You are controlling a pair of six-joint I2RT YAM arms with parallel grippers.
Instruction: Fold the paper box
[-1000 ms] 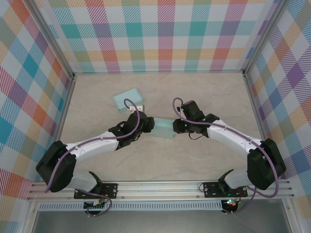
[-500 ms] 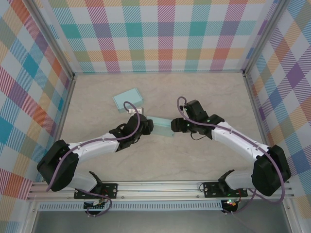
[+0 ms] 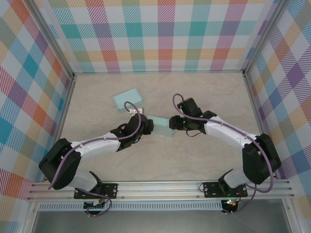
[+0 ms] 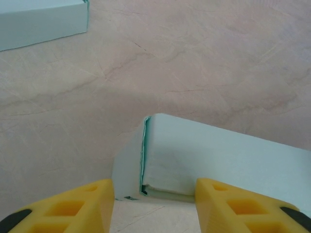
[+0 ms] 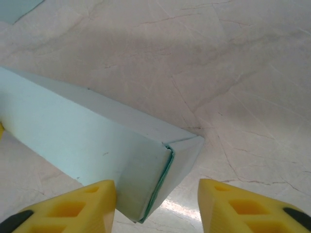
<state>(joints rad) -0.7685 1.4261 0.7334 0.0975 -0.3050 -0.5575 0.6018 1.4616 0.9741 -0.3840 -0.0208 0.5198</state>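
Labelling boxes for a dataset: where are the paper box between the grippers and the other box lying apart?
paper box (image 4: 218, 155), left wrist view, top face.
other box (image 3: 128, 99), top external view, middle of top face.

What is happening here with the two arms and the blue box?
Two robot arms are working on one light blue paper box that lies in the middle of the table. The left gripper has its fingers against both sides of one end; whether it squeezes is unclear. The right gripper straddles the other end with its jaws open, and a gap shows on one side. Both ends of the box look closed. A second blue box lies farther back, untouched.
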